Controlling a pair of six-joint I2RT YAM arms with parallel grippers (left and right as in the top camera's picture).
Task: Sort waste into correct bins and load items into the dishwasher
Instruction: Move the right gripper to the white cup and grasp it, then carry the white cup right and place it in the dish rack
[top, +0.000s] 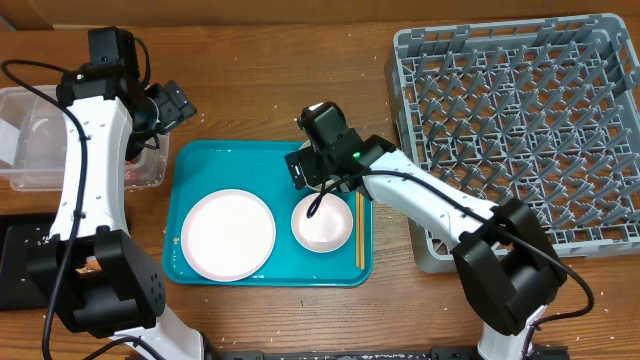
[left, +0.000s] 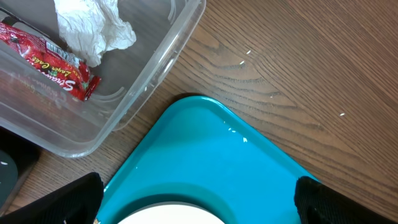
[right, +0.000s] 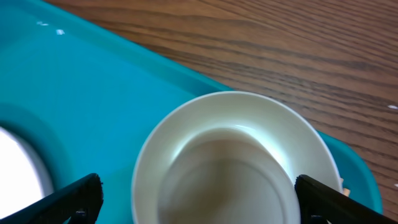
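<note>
My right pincer (right: 196, 186) is spread wide, bowl (right: 230, 162) straight below between its fingers, on the teal tray (right: 93, 93). Right arm is nearer; left pincer (left: 198, 193), also apart, hangs by the tub (left: 155, 68). I'd drop straight down.

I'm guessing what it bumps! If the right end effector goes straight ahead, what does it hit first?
Probably the bowl, dead ahead of the open right end effector, on the tray. How far is unclear.

A brown wooden table (top: 260, 80) with dark streaky grain fills the overhead view almost edge to edge, lit evenly, with a soft pale sheen on its surface.
</note>
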